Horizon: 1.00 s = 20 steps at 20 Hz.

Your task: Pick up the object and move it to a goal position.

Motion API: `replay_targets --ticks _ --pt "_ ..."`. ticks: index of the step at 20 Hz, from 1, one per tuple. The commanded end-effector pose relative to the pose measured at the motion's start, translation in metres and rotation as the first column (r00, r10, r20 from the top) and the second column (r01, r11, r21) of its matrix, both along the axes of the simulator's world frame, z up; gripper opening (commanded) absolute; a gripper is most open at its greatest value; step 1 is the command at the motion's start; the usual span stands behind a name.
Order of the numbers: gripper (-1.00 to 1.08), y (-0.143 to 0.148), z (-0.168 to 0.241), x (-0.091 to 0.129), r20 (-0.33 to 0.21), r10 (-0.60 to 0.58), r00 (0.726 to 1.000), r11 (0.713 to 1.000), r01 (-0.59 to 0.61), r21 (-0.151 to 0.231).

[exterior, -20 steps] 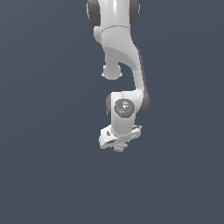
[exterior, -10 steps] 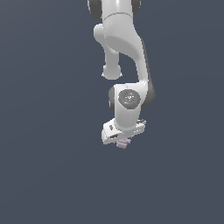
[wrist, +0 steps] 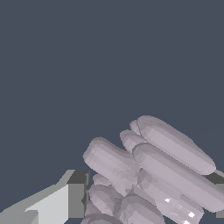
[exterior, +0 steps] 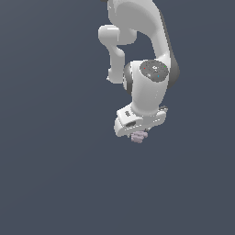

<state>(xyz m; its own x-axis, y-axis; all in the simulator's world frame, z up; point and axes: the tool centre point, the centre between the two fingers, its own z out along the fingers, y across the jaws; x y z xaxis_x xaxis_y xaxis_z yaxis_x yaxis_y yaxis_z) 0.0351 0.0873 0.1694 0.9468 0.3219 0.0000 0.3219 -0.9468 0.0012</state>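
Note:
The object (exterior: 137,136) is a small pale pinkish-lilac lump that pokes out just below the white hand of the arm in the exterior view. My gripper (exterior: 139,133) is shut on it, and the hand hides most of the fingers there. In the wrist view the object (wrist: 148,170) fills the lower half as a cluster of ridged lobes. One grey finger (wrist: 76,194) presses on one side of it, and the edge of the other finger (wrist: 218,179) shows on the opposite side.
The white arm (exterior: 147,87) hangs down from the top of the exterior view. A plain dark blue-grey background (exterior: 46,160) lies all around it, with no other objects in sight.
The arm has swung toward the camera and looks larger, with the wrist turned. The object has stayed in the gripper throughout.

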Motion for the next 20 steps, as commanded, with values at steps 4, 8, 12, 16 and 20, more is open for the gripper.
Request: replay_targets --ticks 4,8,12,16,20 --pt "-1.0 0.024 0.064 -0.014 0.0 0.0 1.0 1.0 0.0 -0.001" --pt "-1.0 0.041 0.109 -0.023 0.0 0.001 1.0 1.0 -0.001 -0.001" --pt "-1.0 0.058 0.155 -0.032 0.0 0.001 1.0 1.0 -0.001 -0.001" --pt "-1.0 0.075 0.199 -0.041 0.0 0.001 1.0 1.0 -0.001 0.0" --pt "-1.0 0.091 0.242 -0.048 0.0 0.001 1.0 1.0 -0.001 0.0"
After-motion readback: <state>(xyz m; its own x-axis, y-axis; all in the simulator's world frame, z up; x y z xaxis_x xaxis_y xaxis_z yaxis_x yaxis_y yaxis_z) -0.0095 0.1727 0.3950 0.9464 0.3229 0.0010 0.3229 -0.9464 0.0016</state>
